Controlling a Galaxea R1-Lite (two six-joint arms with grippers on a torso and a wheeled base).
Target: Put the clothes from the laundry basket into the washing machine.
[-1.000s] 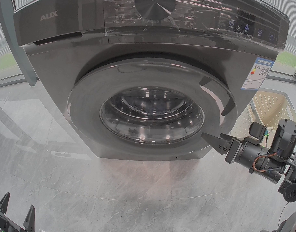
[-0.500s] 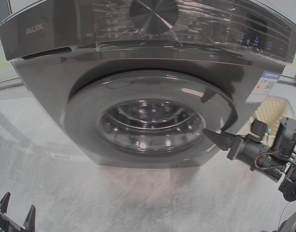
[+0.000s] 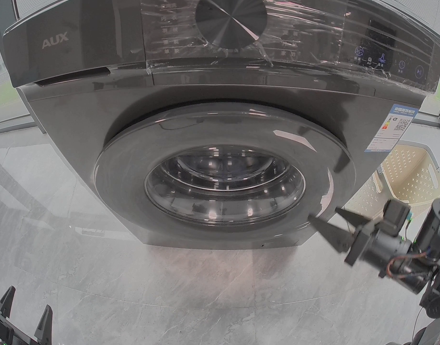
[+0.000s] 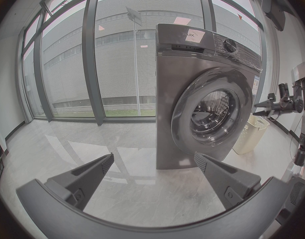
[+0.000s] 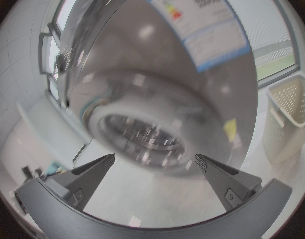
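Note:
The grey washing machine point(image 3: 220, 120) fills the head view, with its round glass door point(image 3: 225, 185) shut. A cream perforated laundry basket point(image 3: 411, 173) stands on the floor at the machine's right side, and its inner walls show. My right gripper point(image 3: 332, 222) hangs open just off the door's lower right rim, touching nothing. Its wrist view faces the door point(image 5: 139, 136) between the open fingers point(image 5: 222, 180), with the basket off to the right. My left gripper point(image 3: 23, 307) is open and low at the near left, far from the machine point(image 4: 205, 93).
Glossy grey floor tiles point(image 3: 181, 288) lie in front of the machine. Tall windows point(image 4: 119, 60) stand behind and beside it. In the left wrist view, the right gripper point(image 4: 262, 107) shows far off above the basket point(image 4: 250, 138).
The head camera moved closer to the machine. My right gripper pulled down and to the right, away from the door's right rim, and its fingers stayed open. The left gripper kept still.

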